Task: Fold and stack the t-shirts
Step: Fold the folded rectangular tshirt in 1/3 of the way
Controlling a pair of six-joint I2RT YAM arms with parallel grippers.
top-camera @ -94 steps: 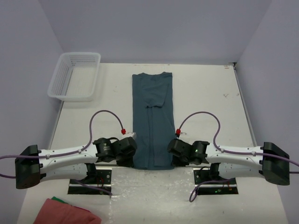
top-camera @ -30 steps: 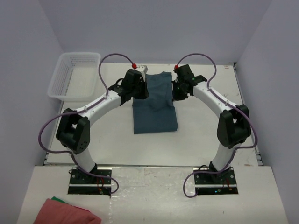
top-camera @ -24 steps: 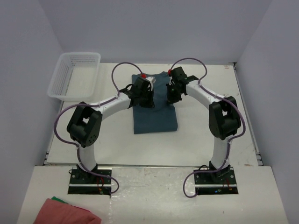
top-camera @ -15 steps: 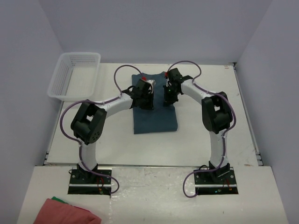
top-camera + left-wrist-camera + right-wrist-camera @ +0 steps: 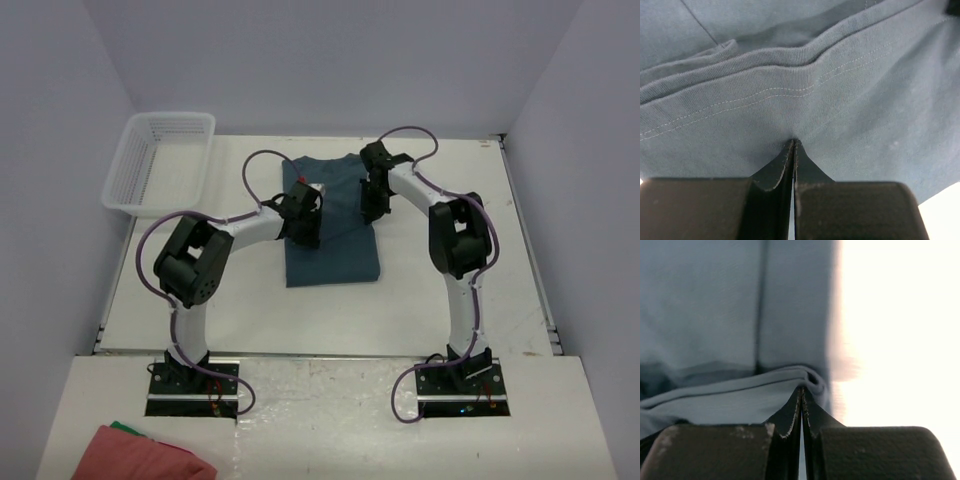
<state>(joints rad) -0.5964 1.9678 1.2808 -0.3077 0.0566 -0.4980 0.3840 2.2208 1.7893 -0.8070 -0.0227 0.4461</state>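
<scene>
Both arms have moved toward the far edge of the table (image 5: 240, 300), left gripper (image 5: 793, 142) and right gripper (image 5: 801, 388) each pinched tight on the teal t-shirt (image 5: 335, 258).

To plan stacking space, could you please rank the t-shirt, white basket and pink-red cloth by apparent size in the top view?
1. t-shirt and white basket: about alike, not ranked.
2. pink-red cloth: smallest, though cut off by the frame edge.

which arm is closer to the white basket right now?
Left. The left arm has its jaws shut on the t-shirt on its left side, right of the basket; the right arm grips the shirt's right edge, farther away.
</scene>
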